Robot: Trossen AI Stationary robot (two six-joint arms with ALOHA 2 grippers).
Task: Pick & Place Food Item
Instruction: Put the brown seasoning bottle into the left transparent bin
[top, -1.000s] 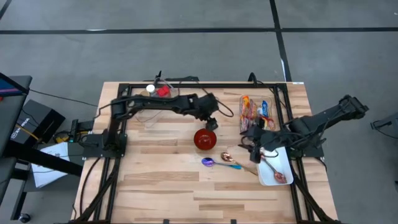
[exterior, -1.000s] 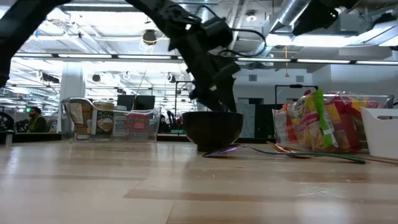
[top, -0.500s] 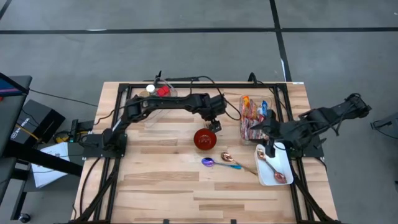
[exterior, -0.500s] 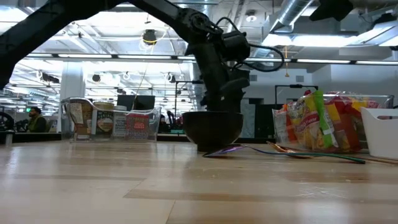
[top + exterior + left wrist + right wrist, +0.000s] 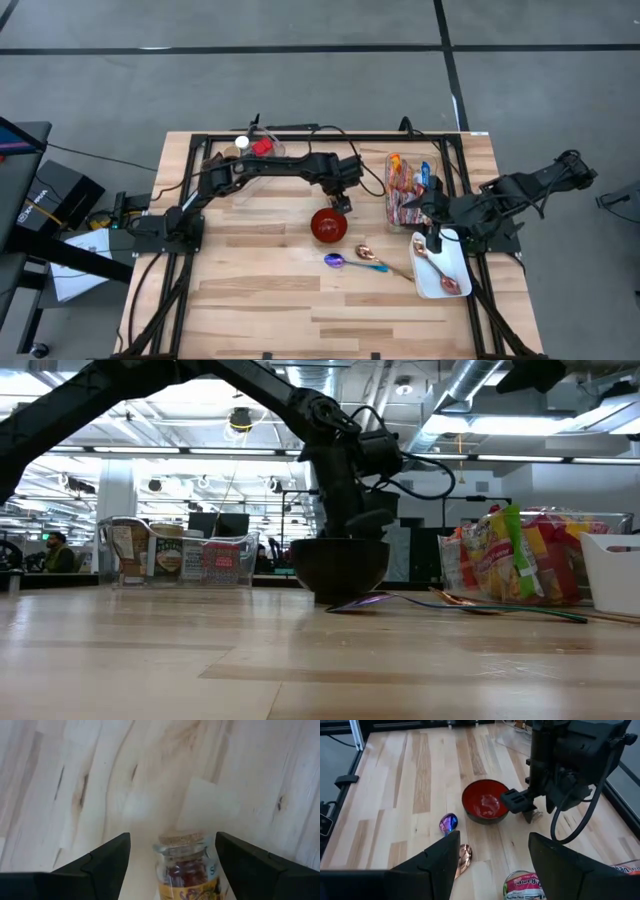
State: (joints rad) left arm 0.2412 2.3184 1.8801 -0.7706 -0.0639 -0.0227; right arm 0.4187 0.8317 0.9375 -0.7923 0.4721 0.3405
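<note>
A small glass jar (image 5: 185, 865) with a cork lid, red contents and a yellow label is between the fingers of my left gripper (image 5: 172, 870). The gripper is open and points steeply down just beyond the far rim of the red bowl (image 5: 329, 224). In the right wrist view the jar (image 5: 533, 815) shows low at the tabletop beside the bowl (image 5: 485, 802). Table shows between the jar and one finger; the other finger's edge meets the jar's outline. My right gripper (image 5: 428, 240) hangs open at the near end of the snack bin, with nothing between its fingers. My left gripper has the jar's body between its two fingers, which come at it from above, pointing steeply down. The lid end (image 5: 182, 839) points away past the fingertips. I cannot tell whether either finger touches the jar.
A purple spoon (image 5: 335, 261) and a copper spoon (image 5: 366, 252) lie near the bowl. Another spoon lies in the white tray. A clear bin of snack packets (image 5: 405, 185) stands at the right. A clear bin with jars (image 5: 180, 550) stands at the far left.
My left gripper has sunk behind the bowl's far rim and tipped to point more steeply down. My right gripper has drawn back toward the table's right edge and risen a little, then kept still.
</note>
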